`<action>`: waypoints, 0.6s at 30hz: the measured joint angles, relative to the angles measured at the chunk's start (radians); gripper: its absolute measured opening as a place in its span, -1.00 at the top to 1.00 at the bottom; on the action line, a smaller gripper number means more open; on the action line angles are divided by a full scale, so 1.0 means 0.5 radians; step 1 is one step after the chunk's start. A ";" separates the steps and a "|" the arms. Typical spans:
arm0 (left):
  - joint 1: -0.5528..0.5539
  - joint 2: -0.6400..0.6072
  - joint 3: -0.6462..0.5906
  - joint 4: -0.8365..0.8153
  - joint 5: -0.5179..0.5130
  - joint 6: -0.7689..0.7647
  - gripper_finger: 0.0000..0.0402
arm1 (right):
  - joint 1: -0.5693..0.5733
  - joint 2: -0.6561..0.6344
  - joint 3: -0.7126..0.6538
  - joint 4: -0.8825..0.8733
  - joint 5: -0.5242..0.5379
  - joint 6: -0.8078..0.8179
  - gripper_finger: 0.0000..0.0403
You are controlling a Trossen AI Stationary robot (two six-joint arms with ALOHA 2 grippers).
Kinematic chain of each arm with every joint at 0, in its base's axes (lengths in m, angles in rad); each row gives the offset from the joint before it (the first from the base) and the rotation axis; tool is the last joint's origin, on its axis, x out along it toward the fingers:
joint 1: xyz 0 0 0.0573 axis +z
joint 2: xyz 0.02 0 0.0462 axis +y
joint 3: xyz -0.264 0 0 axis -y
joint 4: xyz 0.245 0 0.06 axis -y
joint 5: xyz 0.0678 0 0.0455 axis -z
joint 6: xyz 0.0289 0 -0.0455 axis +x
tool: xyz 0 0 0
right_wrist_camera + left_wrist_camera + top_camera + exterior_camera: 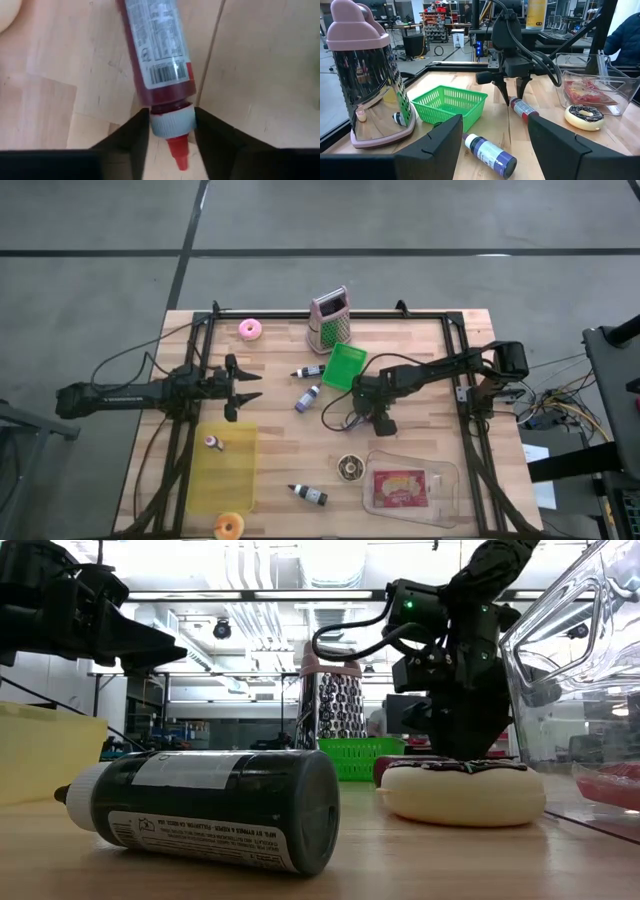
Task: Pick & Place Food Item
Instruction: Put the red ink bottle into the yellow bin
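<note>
High view: right gripper [385,423] reaches mid-table; left gripper [243,386] waits, fingers spread; three doughnuts visible.
Left wrist view: right gripper's fingers straddle the red bottle [523,108].
Right wrist view: fingers flank the bottle's white cap [171,121], open, bottle lying flat on the wooden table [250,75].

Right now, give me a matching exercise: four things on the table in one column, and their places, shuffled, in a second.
Things:
1. red bottle
2. chocolate donut
3. pink donut
4. grater

Places:
A. far edge of the table, beside the green basket
B. far left corner area of the table
C. cap between the fingers of the right gripper
D. just left of the clear container

Pairs: 1-C, 2-D, 3-B, 4-A
</note>
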 joint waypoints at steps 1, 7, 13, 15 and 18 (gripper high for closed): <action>0.000 0.000 0.000 0.000 0.000 0.000 -0.14 | 0.000 0.000 0.000 0.001 0.002 -0.003 0.44; 0.000 -0.001 0.000 0.000 -0.002 0.001 -0.14 | 0.003 0.000 0.000 0.027 0.045 -0.010 0.50; 0.000 -0.001 0.000 0.000 -0.008 0.001 -0.14 | 0.037 -0.004 0.008 0.061 0.165 0.002 0.50; 0.000 -0.001 0.000 0.000 -0.012 0.001 -0.14 | 0.052 -0.004 0.040 0.063 0.186 0.011 0.50; 0.000 -0.001 0.000 0.000 -0.013 0.001 -0.14 | 0.084 -0.005 0.117 0.018 0.261 0.015 0.50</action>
